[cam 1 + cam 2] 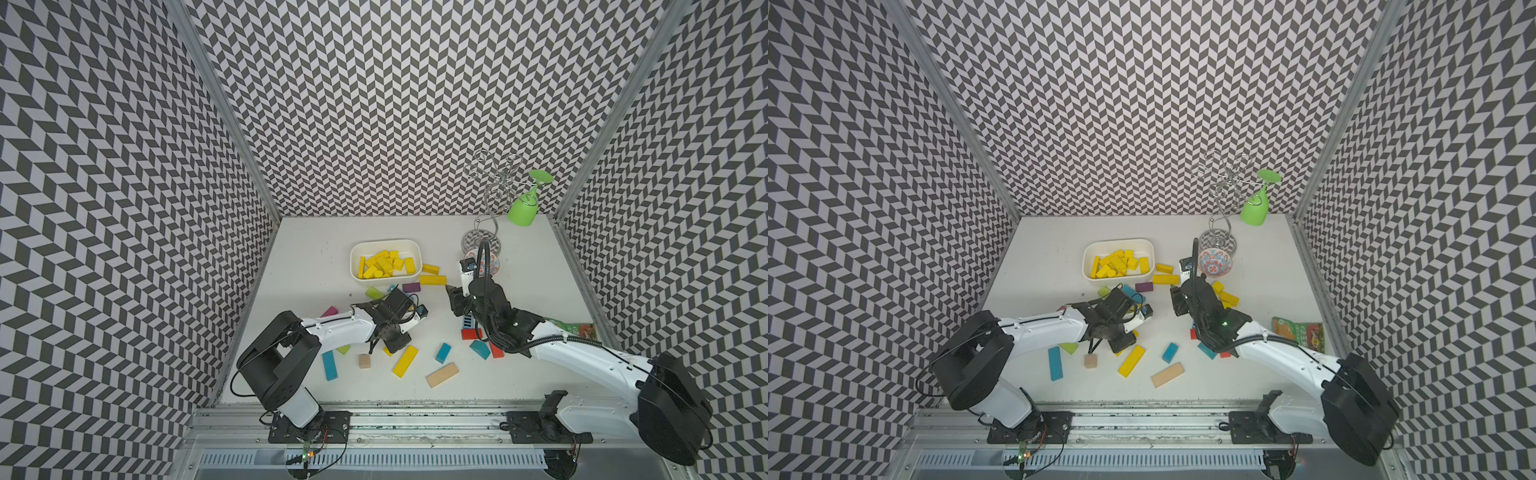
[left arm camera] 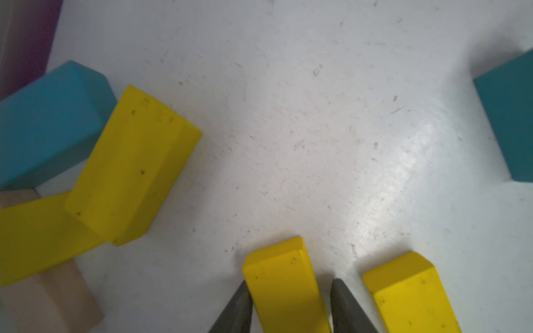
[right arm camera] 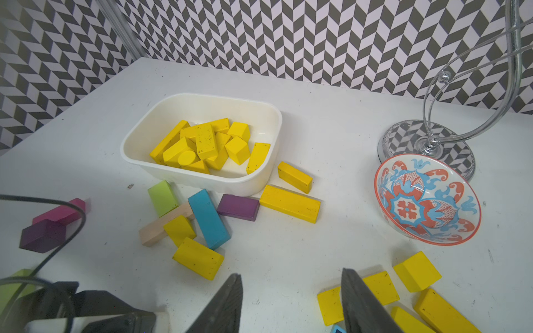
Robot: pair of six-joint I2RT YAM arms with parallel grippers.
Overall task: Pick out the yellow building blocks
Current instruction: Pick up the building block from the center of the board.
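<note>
A white tray point(image 1: 357, 253) at the back holds several yellow building blocks point(image 1: 384, 264). More yellow blocks lie loose on the table: two bars point(image 1: 432, 279) beside the tray, a long bar point(image 1: 405, 361) near the front, and a few point(image 1: 1225, 297) by the right arm. In the left wrist view, my left gripper point(image 2: 290, 282) is shut on a short yellow block point(image 2: 281, 268) that rests on the table. Another yellow block point(image 2: 409, 291) lies just beside it. My right gripper point(image 3: 291, 274) is open over bare table, with yellow blocks point(image 3: 380, 284) next to one finger.
A patterned bowl point(image 3: 427, 199) and a wire stand point(image 1: 492, 199) carrying a green glass point(image 1: 524, 208) stand at the back right. A snack bag point(image 1: 1298, 332) lies at the right edge. Teal point(image 1: 329, 365), purple point(image 3: 238, 207), lime point(image 3: 163, 197) and plain wooden point(image 1: 442, 375) blocks are scattered about.
</note>
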